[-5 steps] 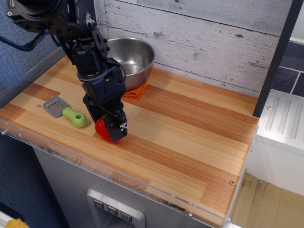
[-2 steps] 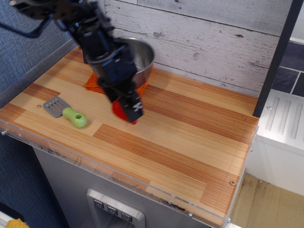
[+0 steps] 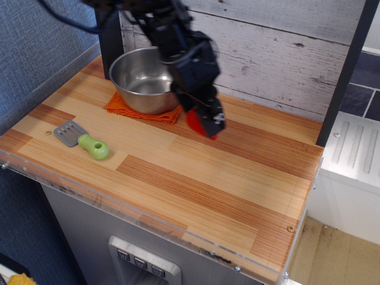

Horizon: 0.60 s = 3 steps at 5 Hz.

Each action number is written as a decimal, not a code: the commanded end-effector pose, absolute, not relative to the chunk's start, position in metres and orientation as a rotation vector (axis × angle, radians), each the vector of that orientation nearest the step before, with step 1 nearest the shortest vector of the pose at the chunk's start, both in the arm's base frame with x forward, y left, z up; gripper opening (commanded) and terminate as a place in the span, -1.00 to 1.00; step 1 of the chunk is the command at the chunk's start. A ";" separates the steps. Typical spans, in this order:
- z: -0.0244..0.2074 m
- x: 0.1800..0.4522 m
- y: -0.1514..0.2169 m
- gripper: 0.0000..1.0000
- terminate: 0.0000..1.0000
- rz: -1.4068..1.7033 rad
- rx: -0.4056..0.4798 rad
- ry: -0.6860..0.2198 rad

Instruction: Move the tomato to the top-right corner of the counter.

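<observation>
Red fruit, the tomato (image 3: 197, 122), is clamped in the tool (image 3: 205, 123), whose two fingers are closed on it from either side. It is carried clear of the table (image 3: 237, 178), above the reddish planks just right of the steel bowl (image 3: 145, 80).

Single overhead view: the bowl sits on an orange cloth (image 3: 127, 108) at the back left. A spatula (image 3: 80, 139) with a green handle lies near the front left edge, well apart from the tool. The back right corner of the table, beside the dark post (image 3: 344, 77), is bare wood and appears to be the target; the tool is roughly midway along the back edge, so the carry seems partly done.

Risks, as judged:
- The fruit is glossy and only partly visible between the fingers; the frame is blurred there, so grip depth cannot be confirmed. A shallow hold could let it slip in transit.
- The corner is hemmed by the plank wall and the post; an approach too far back or right could strike either.
- A round fruit released from height could roll toward the table rim.
</observation>
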<state>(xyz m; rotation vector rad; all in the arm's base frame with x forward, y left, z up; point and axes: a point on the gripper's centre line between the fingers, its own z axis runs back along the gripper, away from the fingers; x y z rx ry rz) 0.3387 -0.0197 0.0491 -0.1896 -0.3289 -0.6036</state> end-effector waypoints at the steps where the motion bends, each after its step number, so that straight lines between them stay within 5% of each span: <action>1: 0.042 0.376 -0.058 -1.00 -1.00 -0.691 -0.192 -0.383; 3: 0.027 0.392 -0.088 -1.00 -1.00 -0.752 -0.191 -0.386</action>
